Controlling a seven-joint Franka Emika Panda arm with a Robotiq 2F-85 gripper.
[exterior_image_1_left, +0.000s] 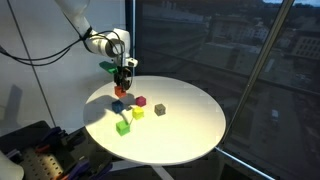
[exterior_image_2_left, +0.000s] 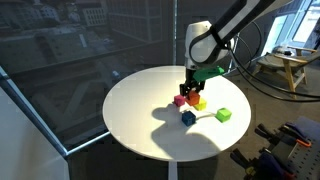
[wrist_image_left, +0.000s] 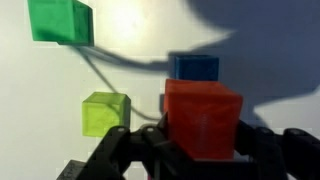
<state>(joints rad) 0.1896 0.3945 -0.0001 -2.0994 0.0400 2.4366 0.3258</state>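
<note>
Matt orange block, smooth white table

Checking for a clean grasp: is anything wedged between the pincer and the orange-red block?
Nothing visible is. In the wrist view the pincer is shut on the orange-red block, with a finger at either side of it. The blue block and the yellow-green block lie beyond it, outside the grip.
</note>
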